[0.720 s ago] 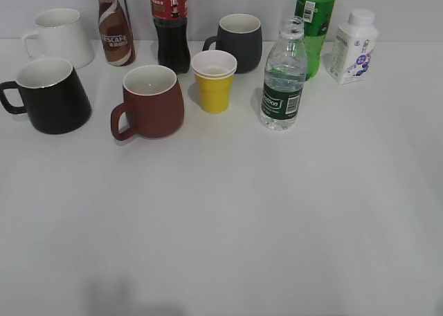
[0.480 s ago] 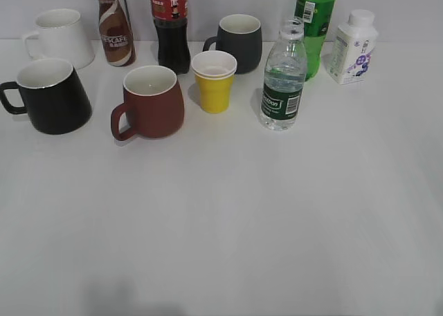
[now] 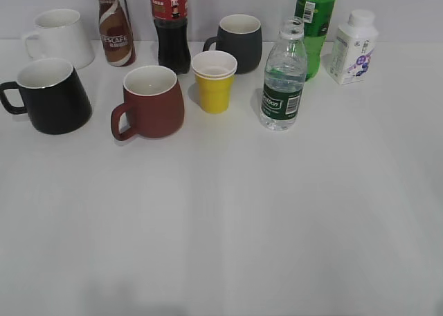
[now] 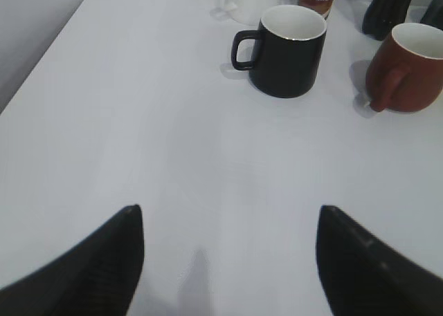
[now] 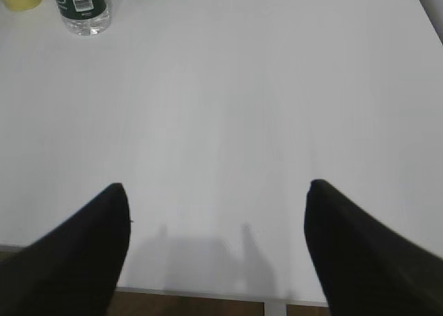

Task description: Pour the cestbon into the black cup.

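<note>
Five cups, five bottles on the surface (image 3: pixel 221 226); cestbon (image 3: pixel 284 77) well ahead of the wide right pincer (image 5: pixel 218 254); black cup (image 4: pixel 287 48) ahead of the wide left pincer (image 4: pixel 228 261).

A lab-like test setup: bare white table (image 3: pixel 221 226) against a plain grey wall (image 3: pixel 408 5).

reddish-brown mug (image 3: pixel 148 100) | yellow cup (image 3: pixel 214 81) | grey mug (image 3: pixel 239 41) | cola bottle (image 3: pixel 170 27) | white mug (image 3: pixel 60 37)

Uncapped cestbon (image 3: pixel 284 81) upright, black cup (image 3: pixel 50 95) far left
</note>
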Controlling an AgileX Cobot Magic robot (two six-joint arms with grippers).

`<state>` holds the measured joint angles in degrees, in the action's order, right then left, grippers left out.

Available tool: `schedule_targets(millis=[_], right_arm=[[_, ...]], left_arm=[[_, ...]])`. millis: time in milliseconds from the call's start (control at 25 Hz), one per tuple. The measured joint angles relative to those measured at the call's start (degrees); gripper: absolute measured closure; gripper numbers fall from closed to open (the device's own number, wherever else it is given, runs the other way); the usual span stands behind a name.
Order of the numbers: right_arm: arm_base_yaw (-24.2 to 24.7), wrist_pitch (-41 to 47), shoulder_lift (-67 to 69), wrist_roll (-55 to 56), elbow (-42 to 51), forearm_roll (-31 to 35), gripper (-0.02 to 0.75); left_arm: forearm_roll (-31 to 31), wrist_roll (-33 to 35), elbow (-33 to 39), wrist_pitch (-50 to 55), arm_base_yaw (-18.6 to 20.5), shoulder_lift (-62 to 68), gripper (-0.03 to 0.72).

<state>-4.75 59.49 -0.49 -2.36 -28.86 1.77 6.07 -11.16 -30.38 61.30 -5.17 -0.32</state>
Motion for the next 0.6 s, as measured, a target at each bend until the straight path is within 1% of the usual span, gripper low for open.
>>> schedule_targets(millis=[600], right_arm=[[0.0,0.0,0.0,0.0,0.0,0.0,0.148]], left_arm=[[0.6,0.0,0.0,-0.1,0.0,0.0,0.103]])
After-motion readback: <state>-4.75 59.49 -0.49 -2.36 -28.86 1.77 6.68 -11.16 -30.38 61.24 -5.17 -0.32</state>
